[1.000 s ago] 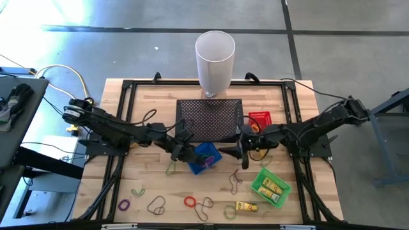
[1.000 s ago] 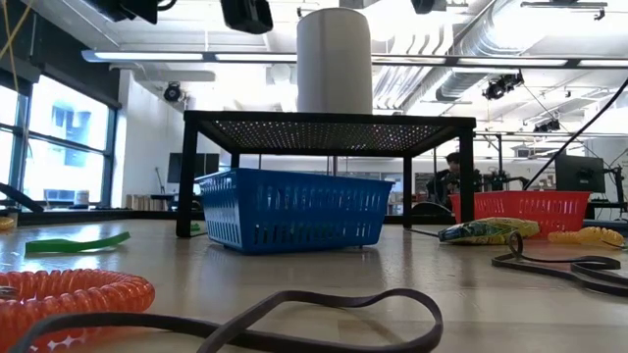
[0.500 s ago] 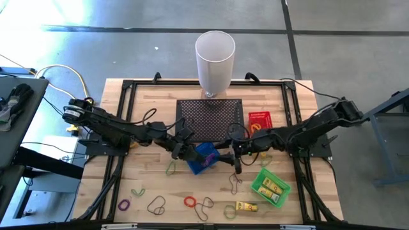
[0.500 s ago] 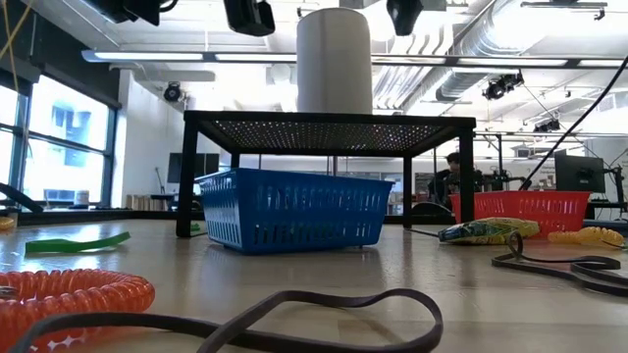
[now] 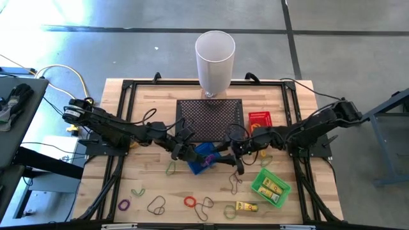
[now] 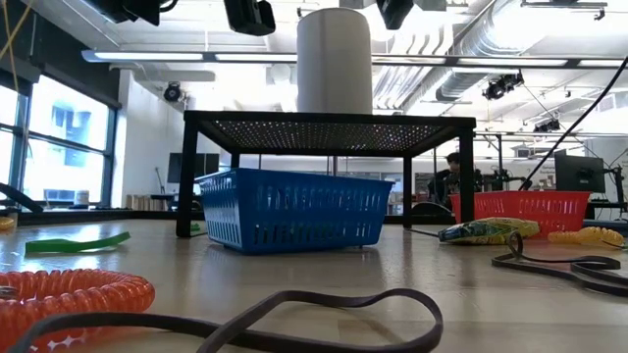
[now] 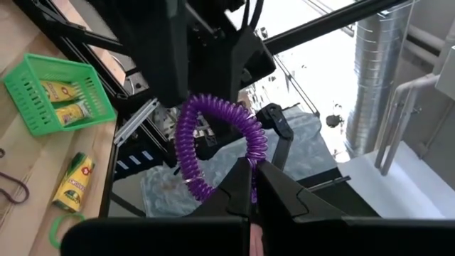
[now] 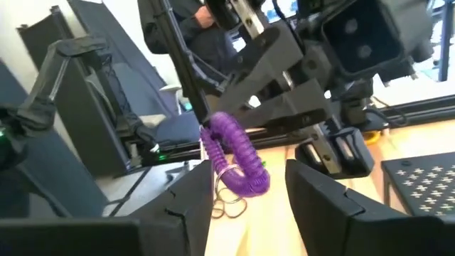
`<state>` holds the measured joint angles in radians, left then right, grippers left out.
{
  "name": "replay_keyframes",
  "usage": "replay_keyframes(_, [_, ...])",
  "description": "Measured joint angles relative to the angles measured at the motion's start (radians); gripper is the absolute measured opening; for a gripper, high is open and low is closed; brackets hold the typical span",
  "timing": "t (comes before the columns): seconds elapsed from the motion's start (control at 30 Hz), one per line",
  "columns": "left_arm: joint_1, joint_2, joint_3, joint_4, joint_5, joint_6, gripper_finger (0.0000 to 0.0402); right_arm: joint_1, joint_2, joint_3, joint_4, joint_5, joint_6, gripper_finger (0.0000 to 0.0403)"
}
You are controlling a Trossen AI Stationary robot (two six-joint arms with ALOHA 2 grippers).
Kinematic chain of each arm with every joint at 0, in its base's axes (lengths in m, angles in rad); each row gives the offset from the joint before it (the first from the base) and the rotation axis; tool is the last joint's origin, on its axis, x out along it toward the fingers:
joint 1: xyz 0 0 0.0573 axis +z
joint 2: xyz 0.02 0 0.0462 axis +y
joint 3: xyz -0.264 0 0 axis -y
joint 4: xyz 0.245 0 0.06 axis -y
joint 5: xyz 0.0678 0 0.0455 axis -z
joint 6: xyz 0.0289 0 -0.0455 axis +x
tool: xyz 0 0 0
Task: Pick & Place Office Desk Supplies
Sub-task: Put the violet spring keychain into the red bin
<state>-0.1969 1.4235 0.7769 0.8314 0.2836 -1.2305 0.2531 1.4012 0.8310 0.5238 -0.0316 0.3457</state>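
A polished grey concrete floor (image 5: 128, 38), crossed by dark seam lines, is seen all around the light wooden slatted table (image 5: 147, 96). A dark side bench (image 5: 19, 128) is parked off one edge. Across the room, tall windows (image 6: 59, 147) are lit up pretty bright, long ceiling strip lights (image 6: 167, 56) are switched on, and silver ventilation ducts (image 6: 471, 49) are hung under the white ceiling. A person (image 6: 449, 175) is seated way back among monitors.

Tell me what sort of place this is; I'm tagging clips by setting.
Probably a robotics lab or workshop: a wooden table on a bare concrete floor, exposed ceiling ducts, and monitors on desks behind.
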Motion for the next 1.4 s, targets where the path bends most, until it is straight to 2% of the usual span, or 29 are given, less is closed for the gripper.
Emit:
replay_keyframes(0.4, [0.021, 0.0, 0.0, -0.043, 0.017, 0.028, 0.0003, -0.001, 0.028, 0.0, 0.055, -0.029, -0.019, 0.011])
replay_keyframes(0.7, [0.021, 0.0, 0.0, -0.053, 0.023, 0.029, 0.0003, -0.001, 0.028, 0.0, 0.056, -0.028, -0.062, 0.0015])
replay_keyframes(0.97, [0.02, 0.0, 0.0, -0.053, 0.005, 0.041, 0.0004, 0.003, 0.028, 0.0, 0.056, -0.036, -0.083, 0.0008])
replay_keyframes(1.07, [0.008, 0.0, 0.0, -0.053, -0.025, 0.073, 0.0023, 0.01, 0.028, 0.0, 0.055, -0.04, -0.081, 0.0008])
replay_keyframes(1.4, [0.003, 0.0, 0.0, -0.052, -0.054, 0.074, 0.0148, 0.04, 0.022, 0.0, -0.042, -0.073, 0.02, 0.0005])
